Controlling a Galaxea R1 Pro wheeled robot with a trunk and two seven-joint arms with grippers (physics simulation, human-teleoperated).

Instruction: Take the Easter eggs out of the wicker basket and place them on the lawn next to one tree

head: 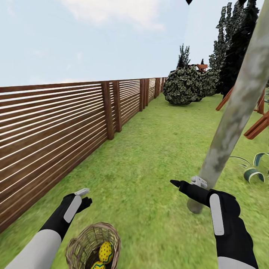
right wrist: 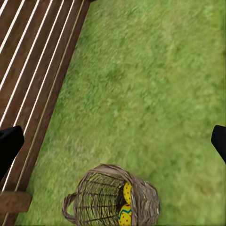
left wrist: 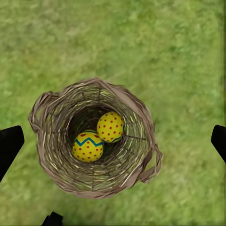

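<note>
The wicker basket sits on the lawn just below my left arm. Two yellow Easter eggs lie inside it, one red-dotted and one with a teal zigzag; both eggs also appear in the head view. My left gripper hovers straight above the basket, open and empty. The right gripper is open and empty, held beside the foot of the pale mottled tree. Its camera looks down on the basket and eggs.
A brown slatted fence runs along the left side. Round bushes and dark cypresses stand far ahead. Red wooden beams and a striped-leaf plant lie right of the trunk. Open grass stretches ahead between fence and tree.
</note>
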